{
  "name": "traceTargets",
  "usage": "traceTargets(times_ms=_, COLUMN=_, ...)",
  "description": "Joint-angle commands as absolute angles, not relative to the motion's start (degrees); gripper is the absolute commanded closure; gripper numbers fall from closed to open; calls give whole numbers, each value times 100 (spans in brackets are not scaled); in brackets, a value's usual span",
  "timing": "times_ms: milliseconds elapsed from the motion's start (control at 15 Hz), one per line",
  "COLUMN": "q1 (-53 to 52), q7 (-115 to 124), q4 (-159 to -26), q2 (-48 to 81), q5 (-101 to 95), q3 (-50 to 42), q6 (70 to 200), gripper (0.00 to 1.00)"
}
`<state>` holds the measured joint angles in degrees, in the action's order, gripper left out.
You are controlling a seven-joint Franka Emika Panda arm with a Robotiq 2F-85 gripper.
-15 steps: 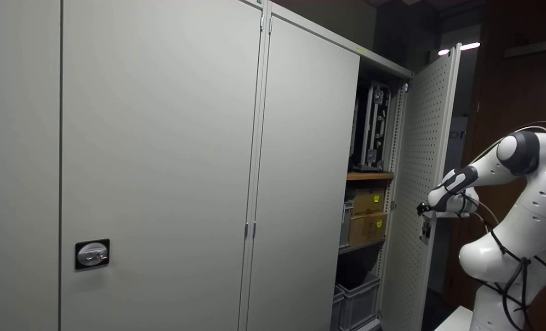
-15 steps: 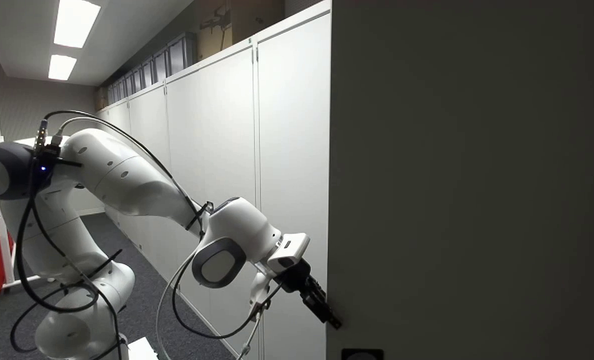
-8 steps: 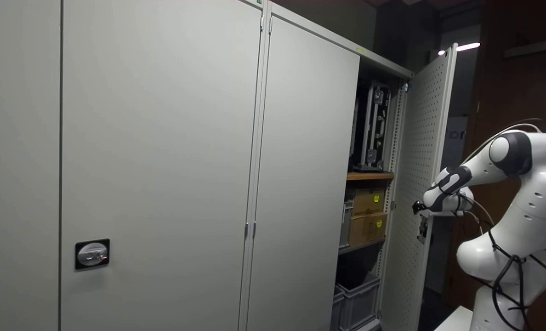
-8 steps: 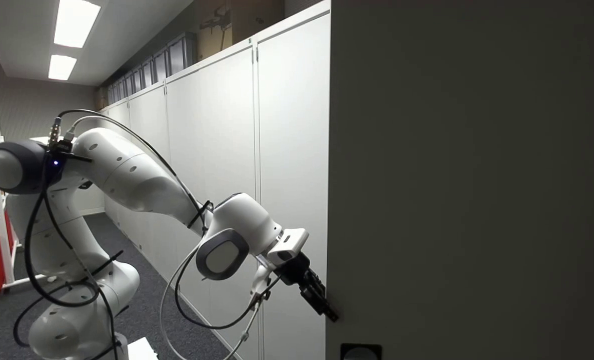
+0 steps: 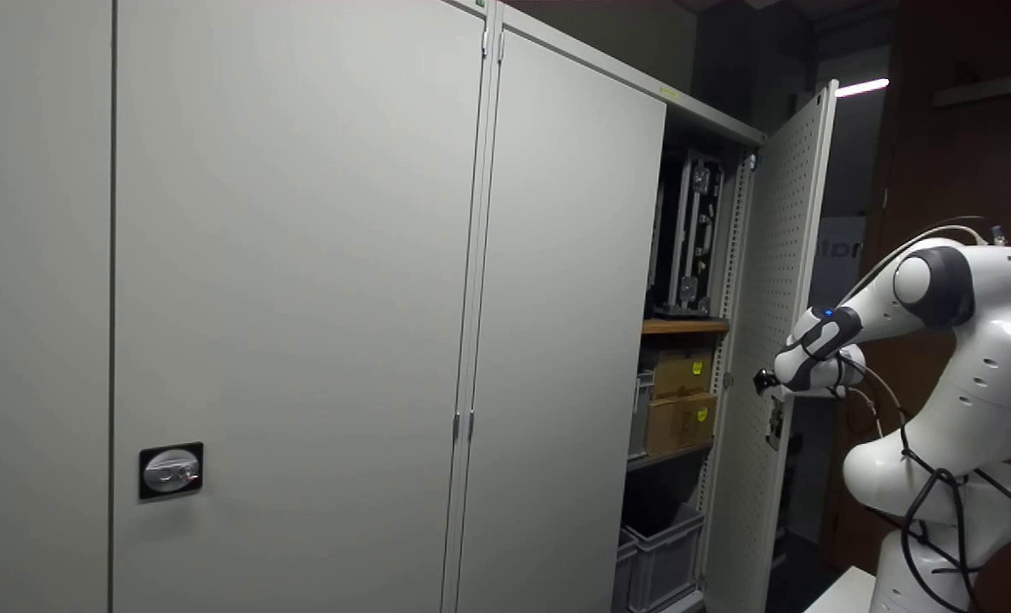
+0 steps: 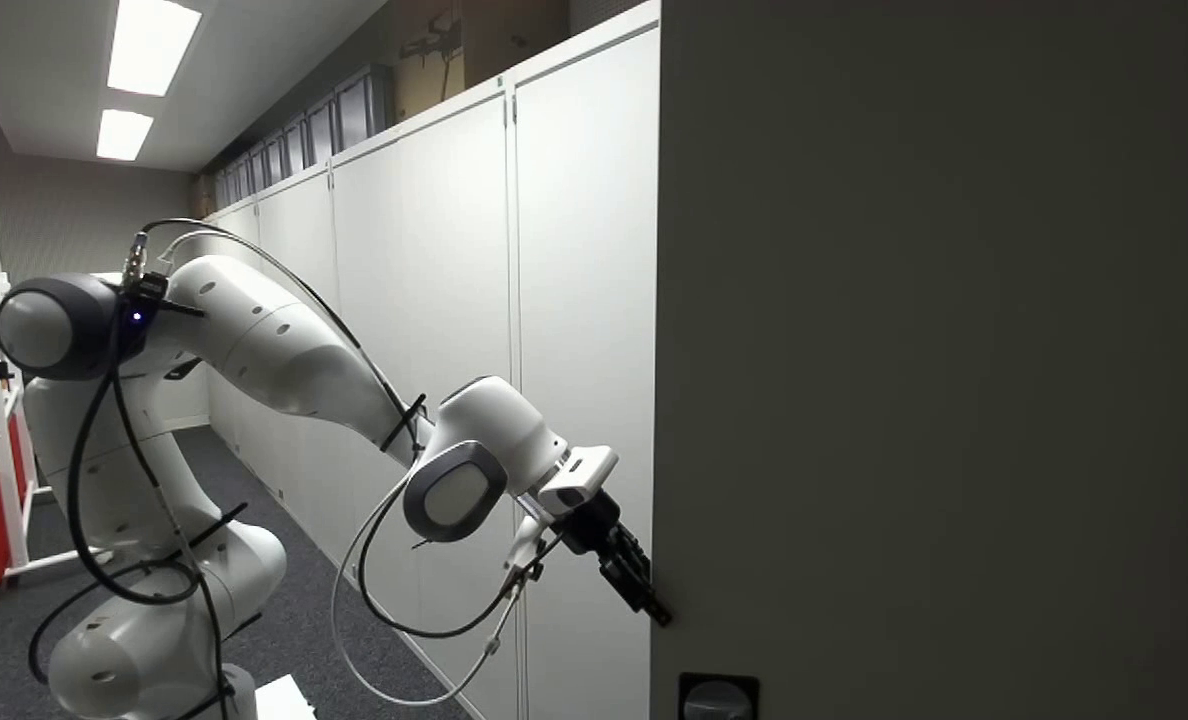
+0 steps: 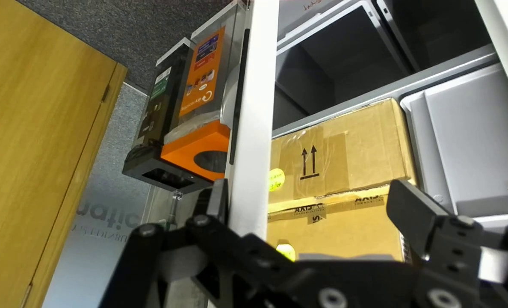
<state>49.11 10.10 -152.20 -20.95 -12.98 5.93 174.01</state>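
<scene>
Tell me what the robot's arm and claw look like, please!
The arm is smooth, rounded and white, with dark grey joint covers. Black cables and a pale cable loop along it, and a tiny blue light glows on it. The claw is black, with two chunky fingers and round silvery screws.

Perforated door (image 5: 765,323): free edge swung slightly further toward cabinet (image 5: 569,255). End effector (image 7: 307,196), white arm (image 5: 995,375): shifted same way with door.
</scene>
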Motion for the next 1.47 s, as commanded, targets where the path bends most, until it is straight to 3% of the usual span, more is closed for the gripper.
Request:
traceTargets(times_ms=0, q1=5341, q7=1457, q4=-15033, q2=-2180, q5=-1485, q3=1126, q6=17153, gripper=0)
traceTargets(times_ms=1400, q1=6642, q7=2869, q4=-14553, q2=-2239, q5=-1476, q3=2982, q6=16453, gripper=0)
